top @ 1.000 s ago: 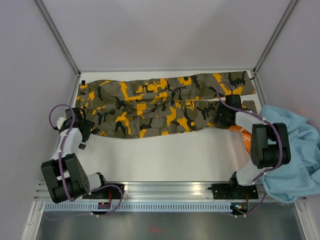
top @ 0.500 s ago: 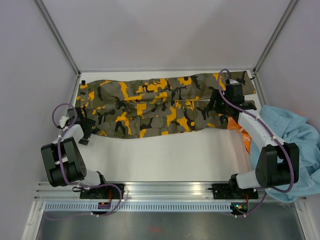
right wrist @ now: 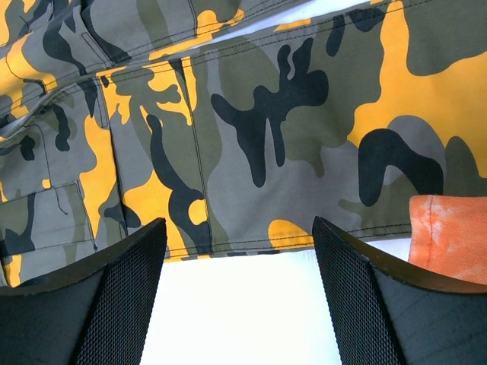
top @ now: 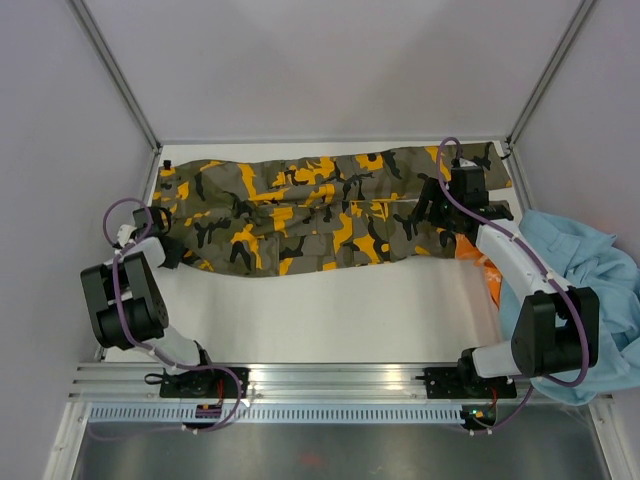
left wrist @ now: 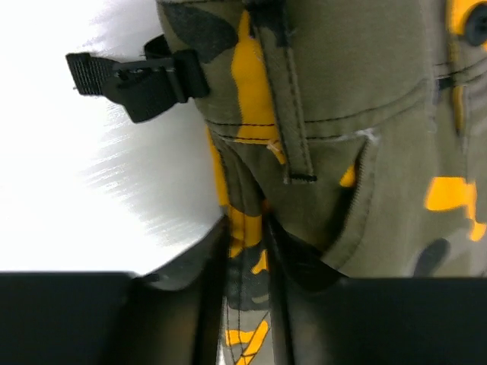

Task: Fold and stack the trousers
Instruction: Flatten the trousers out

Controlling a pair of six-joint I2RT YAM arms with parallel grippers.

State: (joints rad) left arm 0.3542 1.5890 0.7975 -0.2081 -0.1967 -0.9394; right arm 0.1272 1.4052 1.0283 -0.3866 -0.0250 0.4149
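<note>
The camouflage trousers (top: 320,210) lie spread lengthwise across the far half of the white table (top: 350,310), waist to the left and leg ends to the right. My left gripper (top: 165,248) is at the waist's near-left corner. In the left wrist view it (left wrist: 245,304) is shut on a fold of the trousers (left wrist: 365,114) pinched between its fingers. My right gripper (top: 440,215) hovers over the near leg, close to its hem. In the right wrist view it (right wrist: 237,236) stands open above the near edge of the trousers (right wrist: 251,114), with nothing between its pads.
An orange garment (top: 480,265) peeks out beside the right arm, its corner (right wrist: 449,228) next to the right finger. A light-blue garment (top: 585,300) is heaped at the table's right edge. A black buckle strap (left wrist: 144,76) hangs from the waist. Frame posts stand at the back corners.
My left gripper slid in to the waist corner and closed on the cloth. The right arm swung out over the near leg, then nearly held still, jaws open.
</note>
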